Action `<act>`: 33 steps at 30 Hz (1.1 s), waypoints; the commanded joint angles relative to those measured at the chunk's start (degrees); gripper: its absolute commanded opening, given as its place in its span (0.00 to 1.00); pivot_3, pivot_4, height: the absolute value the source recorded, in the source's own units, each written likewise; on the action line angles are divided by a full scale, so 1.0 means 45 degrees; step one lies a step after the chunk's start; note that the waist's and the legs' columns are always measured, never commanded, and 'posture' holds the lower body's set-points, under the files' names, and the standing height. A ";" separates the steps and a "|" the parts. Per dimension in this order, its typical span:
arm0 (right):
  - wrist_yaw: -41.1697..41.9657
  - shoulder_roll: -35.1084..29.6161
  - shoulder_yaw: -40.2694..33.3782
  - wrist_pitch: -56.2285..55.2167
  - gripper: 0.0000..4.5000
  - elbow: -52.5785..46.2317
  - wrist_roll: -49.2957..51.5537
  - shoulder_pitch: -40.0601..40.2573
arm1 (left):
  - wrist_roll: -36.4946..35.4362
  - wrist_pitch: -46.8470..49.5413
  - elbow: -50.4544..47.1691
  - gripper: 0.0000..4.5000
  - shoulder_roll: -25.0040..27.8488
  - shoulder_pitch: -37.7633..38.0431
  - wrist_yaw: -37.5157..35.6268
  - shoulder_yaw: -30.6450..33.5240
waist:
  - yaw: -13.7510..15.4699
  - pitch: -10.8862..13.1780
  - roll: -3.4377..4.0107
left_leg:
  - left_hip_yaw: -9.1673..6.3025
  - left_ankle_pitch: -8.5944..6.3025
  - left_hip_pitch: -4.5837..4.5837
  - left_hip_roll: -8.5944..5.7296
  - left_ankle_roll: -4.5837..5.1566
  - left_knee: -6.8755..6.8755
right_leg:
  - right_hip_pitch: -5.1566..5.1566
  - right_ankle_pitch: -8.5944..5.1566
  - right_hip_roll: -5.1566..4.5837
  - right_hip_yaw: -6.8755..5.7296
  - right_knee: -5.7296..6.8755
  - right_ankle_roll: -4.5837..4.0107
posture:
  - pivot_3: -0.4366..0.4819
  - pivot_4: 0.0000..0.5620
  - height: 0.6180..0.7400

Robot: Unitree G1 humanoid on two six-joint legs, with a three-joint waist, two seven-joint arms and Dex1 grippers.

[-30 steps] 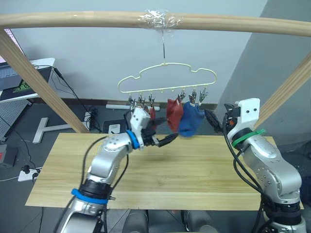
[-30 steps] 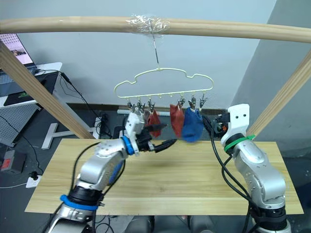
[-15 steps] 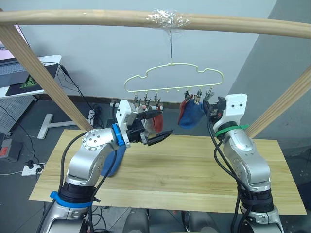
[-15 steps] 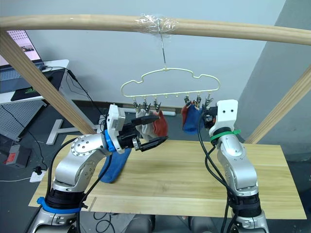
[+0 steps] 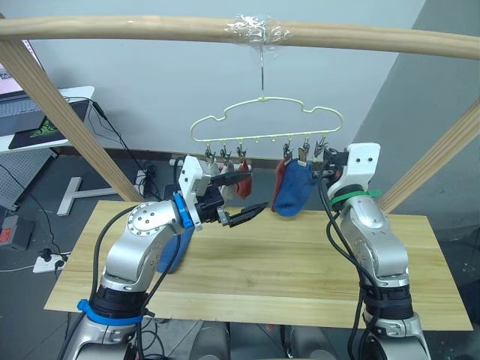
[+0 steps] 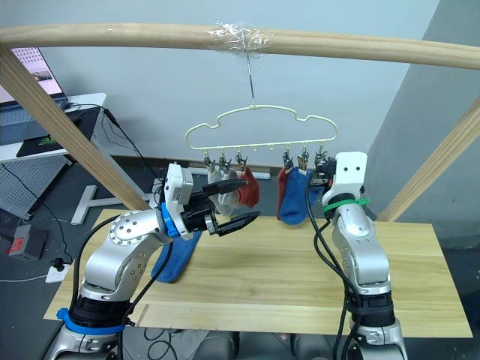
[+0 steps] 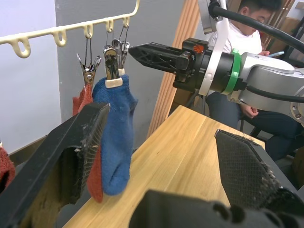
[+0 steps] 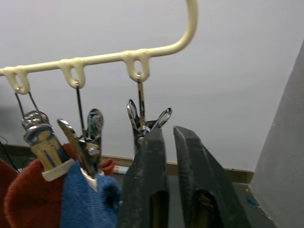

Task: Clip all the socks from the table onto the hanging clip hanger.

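Left fingers: my left gripper [image 5: 244, 196] stands wide open and holds nothing, raised just beside the grey and rust-red socks on the hanger's left clips.
Right fingers: my right gripper [image 8: 166, 142] is nearly closed, only a slit between the tips, gripping nothing that I can make out, right at the end clip [image 8: 145, 121].
Clip hanger: the clip hanger [image 5: 262, 120] hangs by its hook from the wooden bar [image 5: 150, 30]; the hung blue sock [image 5: 291, 189] and a rust-red sock [image 7: 88, 102] sit on neighbouring clips.
Remaining sock: one blue sock [image 5: 171, 251] lies on the surface [image 5: 300, 262], partly behind my left arm.
Risk: I judge a nudge from either arm would set the hanger swinging, or tug a sock loose.
Risk two: the end clip hangs free, so pressing it one-sided would likely just push it away.
Room: the surface is bare toward the right edge; space around the clips is tight.
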 commanded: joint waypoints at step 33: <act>-0.0515 0.0798 -0.0309 -0.0550 0.50 0.1142 -0.0370 -0.1197 | -0.0699 -0.0147 -0.0804 0.92 0.0235 -0.0275 0.0036 0.0277 | -0.0002 -0.0001 0.0000 | 0.0006 0.0012 0.0045 -0.0002 0.0000 0.0006 | 0.0000 -0.0002 0.0002 0.0010 0.0087 -0.0004 | 0.62 0.27 1.00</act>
